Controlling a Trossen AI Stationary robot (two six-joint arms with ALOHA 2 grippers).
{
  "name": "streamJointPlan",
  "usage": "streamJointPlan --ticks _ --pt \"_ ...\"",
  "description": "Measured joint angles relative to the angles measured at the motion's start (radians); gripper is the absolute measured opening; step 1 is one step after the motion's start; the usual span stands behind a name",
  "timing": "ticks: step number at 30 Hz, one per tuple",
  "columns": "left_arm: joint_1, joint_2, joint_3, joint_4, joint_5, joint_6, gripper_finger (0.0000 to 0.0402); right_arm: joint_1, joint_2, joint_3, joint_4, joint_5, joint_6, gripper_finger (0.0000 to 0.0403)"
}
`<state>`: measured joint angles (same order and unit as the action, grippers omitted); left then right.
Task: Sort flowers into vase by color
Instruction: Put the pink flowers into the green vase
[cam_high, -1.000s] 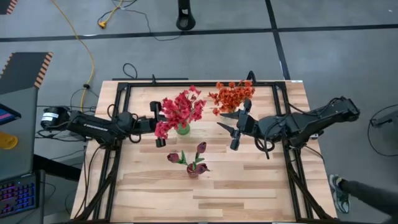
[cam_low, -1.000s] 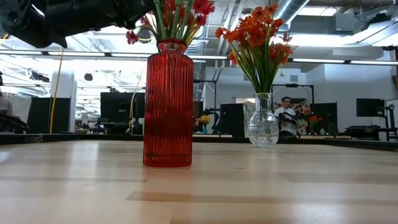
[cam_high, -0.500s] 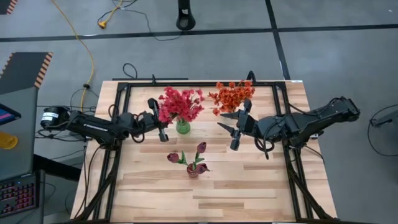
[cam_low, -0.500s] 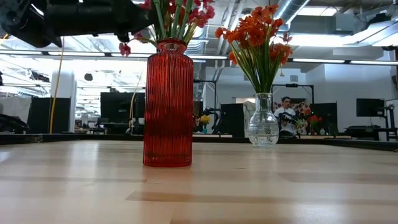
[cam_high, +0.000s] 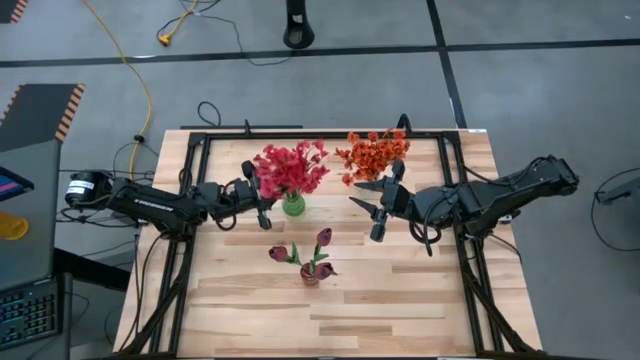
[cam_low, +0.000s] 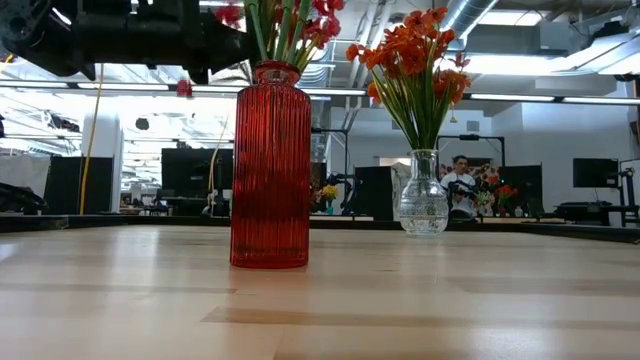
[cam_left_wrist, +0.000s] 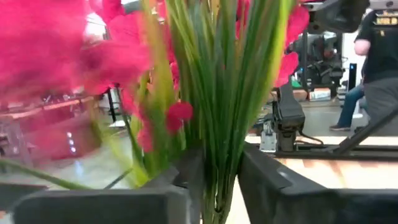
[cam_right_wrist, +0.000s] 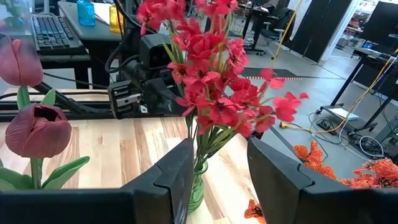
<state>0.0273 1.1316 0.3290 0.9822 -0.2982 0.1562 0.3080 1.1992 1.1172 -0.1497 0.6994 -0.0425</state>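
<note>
The left hand (cam_high: 259, 198) hung at the left side of the pink flowers (cam_high: 291, 169), well above the neck of their green vase (cam_high: 293, 206) near the middle of the worktop (cam_high: 400, 290). In the left wrist view the green stalks (cam_left_wrist: 217, 118) ran down through the gap between its two fingers (cam_left_wrist: 273, 186), which stood a little apart, so the grip looked loosened rather than tight; whether the pads touched the stalks could not be told. The right hand (cam_high: 380, 208) waited with its fingers well apart and nothing between them, to the right of that vase and just in front of the orange flowers (cam_high: 373, 153). The maroon tulips (cam_high: 305, 254) stood in their own red vase (cam_low: 270, 165) nearer the front edge.

The step in hand appeared to be letting go of the pink bunch once it sat in its vase. To do it well, the fingers needed to part fully before any retreat, and the hand should then draw back level toward its own side. Lifting or swinging would risk snagging a leaf and tipping the narrow vase.
</note>
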Motion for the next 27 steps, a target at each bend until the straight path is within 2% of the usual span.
streamJointPlan --ticks 6,12,17,27 --pt "-0.001 0.000 0.000 0.001 0.005 -0.023 0.0149 0.000 0.000 0.000 0.000 0.000 -0.002 0.0176" --pt "-0.018 -0.040 0.000 -0.040 0.006 -0.027 0.0195 0.000 -0.002 0.000 0.000 0.002 -0.002 0.0175" --pt "-0.038 -0.135 0.000 -0.202 0.003 -0.024 0.0215 0.000 -0.003 0.000 0.004 0.003 -0.002 0.0175" --pt "-0.040 -0.341 0.001 -0.605 -0.002 -0.062 0.0217 -0.001 -0.003 0.000 0.001 0.003 -0.001 0.0175"
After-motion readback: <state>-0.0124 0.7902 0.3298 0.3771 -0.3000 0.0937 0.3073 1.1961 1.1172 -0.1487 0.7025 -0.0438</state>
